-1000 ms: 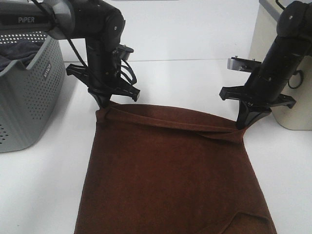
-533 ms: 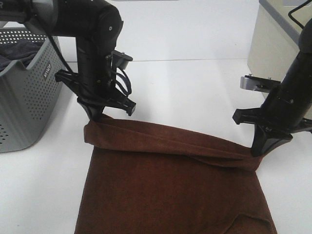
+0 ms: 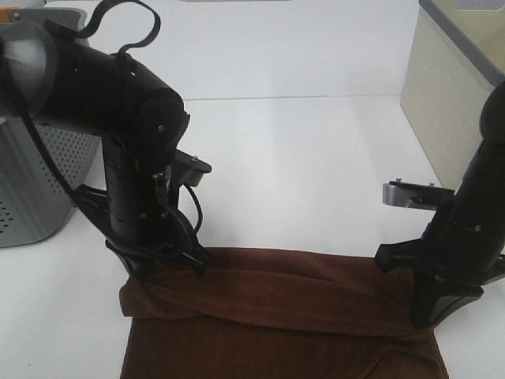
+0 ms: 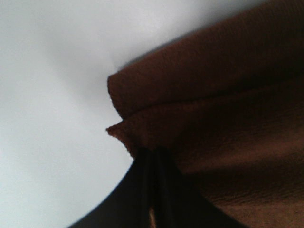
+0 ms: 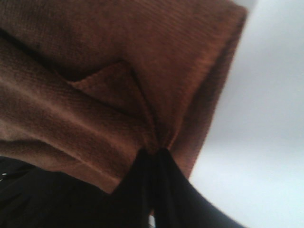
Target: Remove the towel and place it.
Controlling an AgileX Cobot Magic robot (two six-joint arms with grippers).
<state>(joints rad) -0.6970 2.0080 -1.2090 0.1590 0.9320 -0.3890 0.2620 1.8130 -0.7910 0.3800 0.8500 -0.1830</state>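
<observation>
The dark brown towel [image 3: 276, 316] lies on the white table at the near edge, its far edge folded back over itself toward the front. My left gripper [image 3: 142, 278] is shut on the towel's left corner, seen pinched in the left wrist view [image 4: 142, 142]. My right gripper [image 3: 426, 320] is shut on the towel's right corner, pinched in the right wrist view [image 5: 152, 142]. Both grippers hold the folded edge low over the rest of the towel. The white label is not visible.
A grey perforated basket [image 3: 31, 197] stands at the left, partly hidden by the left arm. A beige bin [image 3: 450, 95] stands at the back right. Bare white table [image 3: 300, 158] stretches behind the towel.
Both grippers have moved toward the front of the table, dragging the towel's far edge back over the rest of the cloth, so the fold now lies much nearer the front.
</observation>
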